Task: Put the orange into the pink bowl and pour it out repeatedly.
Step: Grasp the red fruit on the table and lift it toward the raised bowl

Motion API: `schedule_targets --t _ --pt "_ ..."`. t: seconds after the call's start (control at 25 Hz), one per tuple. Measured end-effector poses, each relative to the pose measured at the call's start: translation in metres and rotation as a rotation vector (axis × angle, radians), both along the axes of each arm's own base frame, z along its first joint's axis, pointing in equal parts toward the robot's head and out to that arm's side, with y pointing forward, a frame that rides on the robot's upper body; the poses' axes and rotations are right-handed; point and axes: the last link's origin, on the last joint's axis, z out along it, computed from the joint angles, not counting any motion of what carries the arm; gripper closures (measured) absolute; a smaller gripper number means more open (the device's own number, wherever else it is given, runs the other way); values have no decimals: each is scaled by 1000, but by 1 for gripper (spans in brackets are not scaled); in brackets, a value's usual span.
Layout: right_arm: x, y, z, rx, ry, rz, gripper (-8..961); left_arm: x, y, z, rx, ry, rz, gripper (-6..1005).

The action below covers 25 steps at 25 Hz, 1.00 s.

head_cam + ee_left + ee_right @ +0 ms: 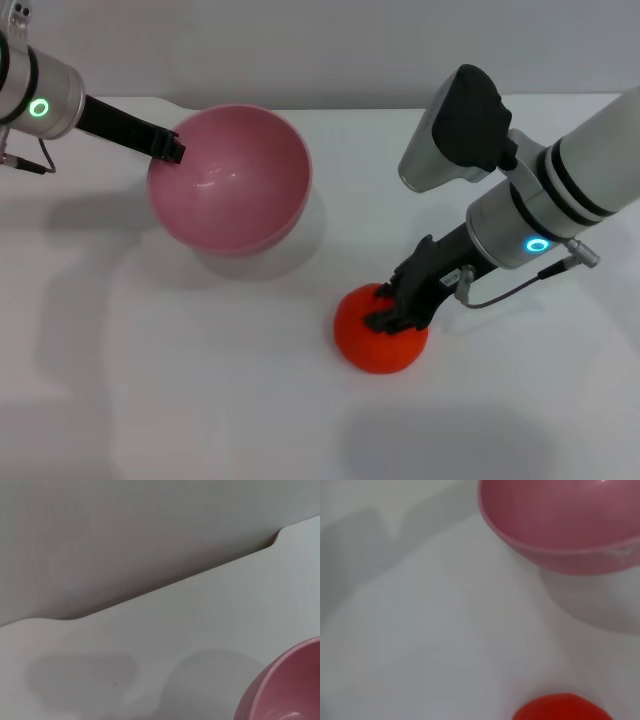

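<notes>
The pink bowl [235, 190] is held tilted above the table at the back left, its mouth facing me and nothing inside. My left gripper [170, 147] is shut on its left rim. The bowl's edge also shows in the left wrist view [287, 687], and the right wrist view takes in its inside [560, 515]. The orange [372, 340] rests on the white table [200, 380] right of centre. My right gripper [398, 312] comes down on its top from the right, with the dark fingers still closing on the fruit. The right wrist view catches only the top of the orange [562, 709].
The table's far edge meets a grey wall [150, 530]. The bowl casts a shadow [250, 262] on the table beneath it. Nothing else stands on the white surface.
</notes>
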Motion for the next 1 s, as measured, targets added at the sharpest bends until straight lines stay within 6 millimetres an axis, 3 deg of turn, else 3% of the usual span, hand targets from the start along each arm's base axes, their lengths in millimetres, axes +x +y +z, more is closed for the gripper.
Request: schedule_targets --t 0.24,0.44,0.56,0.68,1.0 --pt "2 1 1 6 -13 2 684 0 0 0 2 1 0 955" --pt "0 5 6 30 9 -3 788 0 0 0 3 1 0 955" --pt "-2 10 18 74 47 -13 800 1 1 0 1 1 -3 955" --pt "-6 18 43 155 89 -14 811 4 2 0 -1 1 -10 955" --pt "-10 32 135 447 291 -43 849 12 4 -2 -5 -1 -26 955"
